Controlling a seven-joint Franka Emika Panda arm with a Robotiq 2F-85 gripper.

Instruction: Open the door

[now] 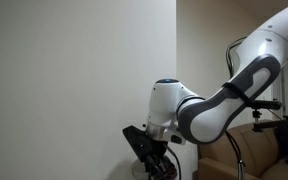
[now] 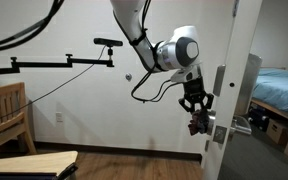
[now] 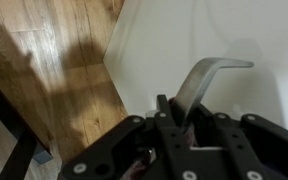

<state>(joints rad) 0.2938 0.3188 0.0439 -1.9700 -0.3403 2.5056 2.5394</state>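
Door [image 1: 74, 80] fills the left half in an exterior view, plain off-white, upright. Your arm [image 1: 224, 100] comes in from the right and bends down. The gripper [image 1: 149, 152] sits low against the door face, black, pointing down and toward the panel. You can't read the jaws here. A brown armchair [image 1: 234, 160] is behind the arm, lower right.

In an exterior view from the room side, the door [image 2: 229, 50] stands at the right with a silver lock [image 2: 220, 82] and a silver handle [image 2: 240, 128] below it. Your gripper [image 2: 197, 122] hangs from the wrist just beside the handle, on its left, pointing down. Contact is too small to tell. A bed [image 2: 279, 88] shows past the door edge. A wooden chair [image 2: 4, 115] is far left, against the wall [image 2: 94, 110].

In the wrist view, the handle [image 3: 209, 78] runs from upper right down into the gripper [image 3: 176, 112], and its lower end sits between the fingers [image 3: 162, 104]. They're clamped on it. The door [image 3: 174, 40] is behind, with wood floor [image 3: 54, 60] to the left.
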